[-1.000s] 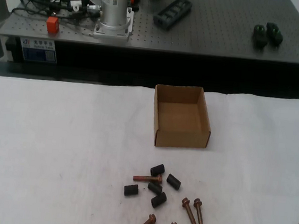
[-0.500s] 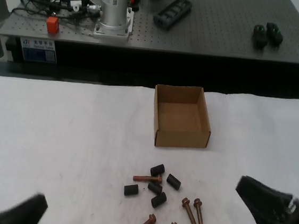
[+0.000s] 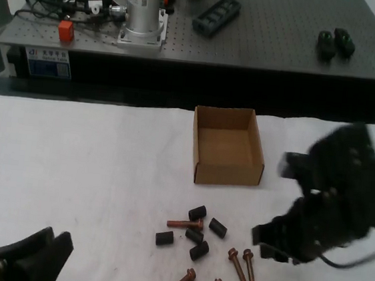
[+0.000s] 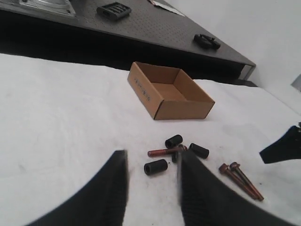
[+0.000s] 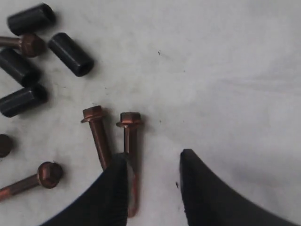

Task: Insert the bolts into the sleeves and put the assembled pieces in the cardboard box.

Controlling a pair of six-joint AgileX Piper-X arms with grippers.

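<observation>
On the white cloth the open box stands upright near the far edge, and its inside cannot be judged in full. Nearer the arms lie five black sleeves in a loose cluster, with one of the bolts lying among them and touching at least one sleeve. Two more bolts lie side by side just right of the cluster, heads toward the box. Two others lie apart at the near edge.

Behind the cloth runs a perforated metal bench. It carries a black tray, a metal post, an orange block and two small black pieces.

Right gripper: fingers moderately apart, holding nothing. It is poised over the paired bolts, and one finger overlaps a bolt shank in its wrist view. Contact cannot be confirmed. In the high view this arm stands right of the box, above the cloth.

Left gripper: fingers moderately apart, holding nothing. It sits low at the near left, well short of the cluster and facing it.
</observation>
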